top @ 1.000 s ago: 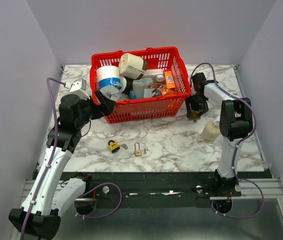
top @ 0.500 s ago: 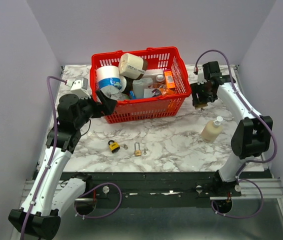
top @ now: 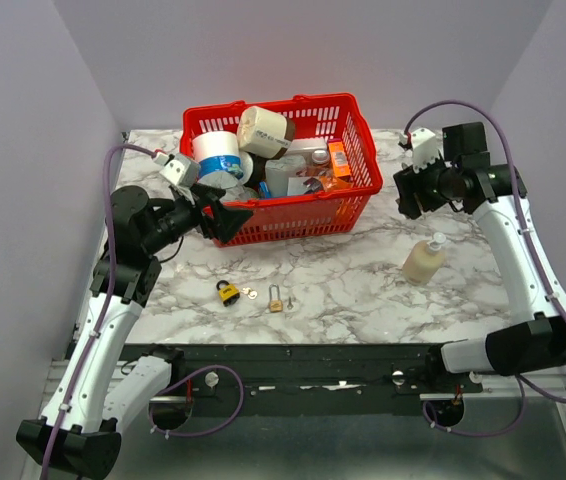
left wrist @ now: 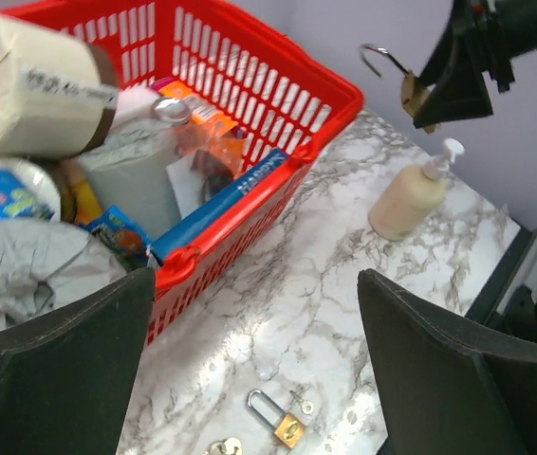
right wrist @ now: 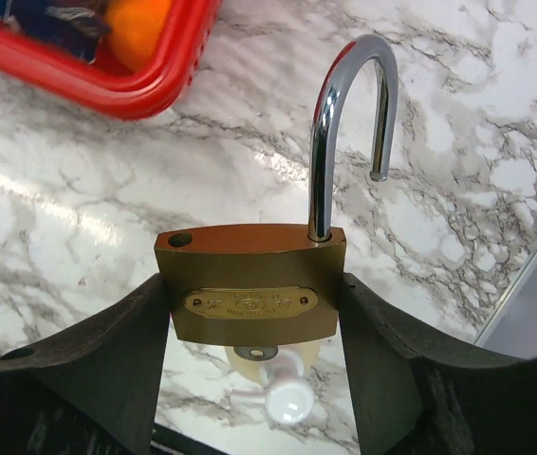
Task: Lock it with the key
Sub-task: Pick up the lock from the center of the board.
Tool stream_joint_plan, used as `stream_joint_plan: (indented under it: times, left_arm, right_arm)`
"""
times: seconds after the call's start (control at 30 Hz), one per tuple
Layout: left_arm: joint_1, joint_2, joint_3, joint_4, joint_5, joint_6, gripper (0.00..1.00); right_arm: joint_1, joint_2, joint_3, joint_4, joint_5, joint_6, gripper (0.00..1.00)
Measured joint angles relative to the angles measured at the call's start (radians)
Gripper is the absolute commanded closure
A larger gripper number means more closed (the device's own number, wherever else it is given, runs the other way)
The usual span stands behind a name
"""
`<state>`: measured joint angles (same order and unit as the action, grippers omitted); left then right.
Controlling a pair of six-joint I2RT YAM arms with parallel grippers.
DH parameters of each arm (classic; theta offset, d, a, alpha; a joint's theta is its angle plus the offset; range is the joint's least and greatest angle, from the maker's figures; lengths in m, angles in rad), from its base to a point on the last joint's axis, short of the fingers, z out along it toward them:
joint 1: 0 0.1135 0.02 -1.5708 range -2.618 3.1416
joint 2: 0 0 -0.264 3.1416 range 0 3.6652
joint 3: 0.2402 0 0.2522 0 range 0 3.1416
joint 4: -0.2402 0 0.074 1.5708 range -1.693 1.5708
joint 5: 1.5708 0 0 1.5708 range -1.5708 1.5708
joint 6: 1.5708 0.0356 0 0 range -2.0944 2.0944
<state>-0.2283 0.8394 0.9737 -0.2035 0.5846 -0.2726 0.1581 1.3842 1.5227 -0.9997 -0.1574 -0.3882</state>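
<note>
Brass: one clamped padlock (right wrist: 248, 284), one small padlock (top: 276, 303); one yellow-black padlock (top: 227, 292).

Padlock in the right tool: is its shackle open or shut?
Open. The shackle has its free end clear of the empty hole in the padlock.

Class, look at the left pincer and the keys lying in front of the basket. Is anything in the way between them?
Nothing visible is. The left pincer hangs open at the red basket's near left corner; the keys lie on bare marble nearer the arms, beside two small padlocks.
</note>
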Motion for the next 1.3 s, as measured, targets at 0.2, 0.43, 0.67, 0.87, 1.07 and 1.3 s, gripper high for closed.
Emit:
stream_joint_plan:
  times: [0.2,0.43,0.67,0.87,1.07,1.3]
  left_arm:
    - [0.0,0.06,0.014,0.058,0.193,0.172,0.09]
    - [-0.014,0.154,0.058,0.043,0.353,0.447,0.11]
    - [-0.13,0.237,0.135,0.007,0.386,0.695,0.13]
    - [-0.282,0.313,0.175,0.0,0.365,0.808,0.18]
    - [-0.397,0.373,0.179,0.067,0.331,0.83,0.19]
    - [-0.463,0.395,0.182,0.105,0.301,0.837,0.23]
  right_arm:
    - [0.0,-0.074,0.039,-0.121,-0.075,-0.089,0.67]
    - [0.013,-0.14,0.12,-0.262,-0.179,-0.171,0.68]
    - [0.074,-0.176,0.165,-0.346,-0.279,-0.238,0.68]
    - [0.171,-0.192,0.165,-0.366,-0.34,-0.267,0.68]
    - [0.308,-0.199,0.156,-0.373,-0.385,-0.251,0.68]
    - [0.422,-0.199,0.122,-0.381,-0.393,-0.229,0.7]
